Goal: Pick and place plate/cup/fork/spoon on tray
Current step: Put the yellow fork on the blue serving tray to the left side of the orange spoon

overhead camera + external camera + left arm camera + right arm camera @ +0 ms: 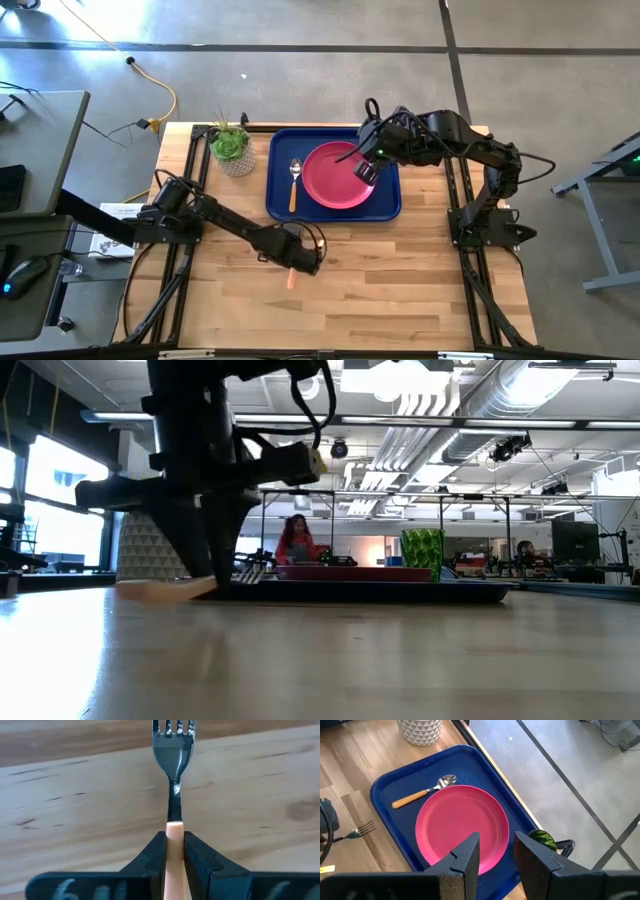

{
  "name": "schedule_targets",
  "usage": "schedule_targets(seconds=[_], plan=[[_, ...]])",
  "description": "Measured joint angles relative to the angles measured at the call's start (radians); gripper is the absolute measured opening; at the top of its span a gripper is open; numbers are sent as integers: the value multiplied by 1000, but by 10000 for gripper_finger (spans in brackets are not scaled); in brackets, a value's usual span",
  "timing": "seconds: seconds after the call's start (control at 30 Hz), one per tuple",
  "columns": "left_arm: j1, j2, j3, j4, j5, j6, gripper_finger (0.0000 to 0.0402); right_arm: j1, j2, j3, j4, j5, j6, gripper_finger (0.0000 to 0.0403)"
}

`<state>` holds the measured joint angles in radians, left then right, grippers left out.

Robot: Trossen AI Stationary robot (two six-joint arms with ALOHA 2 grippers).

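Note:
The dark blue tray [385, 205] lies at the table's far middle. The pink-red plate [335, 180] and the spoon [294, 180] lie in it. The green cup [542, 840] stands at the tray's right end, also seen in the low view [422, 548]; my right arm hides it in the high view. My right gripper [495, 855] hovers open and empty above the plate's right rim. My left gripper [300, 265] is low at the table's middle, near of the tray, shut on the fork [173, 750]. My left gripper pinches the fork's orange handle [174, 831] between its two fingers, at the end where the metal neck begins. The fingers come from above, one on each side of the handle. The fork lies roughly level at table height, its handle's free end [291, 281] toward the near edge.
A white pot with a green succulent [233, 152] stands left of the tray at the table's far edge. Bare wood lies near and right of the tray. A person [296, 540] sits in the room beyond the table.

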<state>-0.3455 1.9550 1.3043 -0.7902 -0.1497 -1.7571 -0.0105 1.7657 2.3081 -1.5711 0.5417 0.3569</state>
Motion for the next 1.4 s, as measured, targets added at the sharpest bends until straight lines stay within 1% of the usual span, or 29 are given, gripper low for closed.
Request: schedule_targets(seconds=[0.2, 0.4, 0.53, 0.73, 0.83, 0.97, 1.1, 1.27, 1.33, 1.4], plan=[[23, -49, 5, -28, -2, 1, 37, 0, 1, 0, 0, -49, 0, 112], [83, -145, 7, -158, -35, 63, 37, 0, 1, 0, 1, -40, 0, 112], [156, -212, 8, -254, -65, 121, 37, 0, 1, 0, 0, -41, 0, 112], [306, -285, 8, -283, -92, 278, 37, 0, 1, 0, 3, -43, 1, 112], [387, -289, 9, -279, -95, 343, 37, 0, 1, 0, 4, -42, 1, 112], [486, -281, 11, -254, -69, 451, 37, 0, 1, 0, 1, -41, 5, 112], [563, -264, 10, -241, -59, 528, 37, 0, 1, 0, 1, -41, 8, 112], [635, -245, 9, -233, -47, 605, 37, 0, 1, 0, 1, -43, 20, 112], [654, -242, -12, -225, -45, 621, 37, 0, 1, 0, 0, -44, 27, 112], [670, -233, -41, -185, -37, 622, 37, 0, 0, 0, 0, -44, 27, 112]])
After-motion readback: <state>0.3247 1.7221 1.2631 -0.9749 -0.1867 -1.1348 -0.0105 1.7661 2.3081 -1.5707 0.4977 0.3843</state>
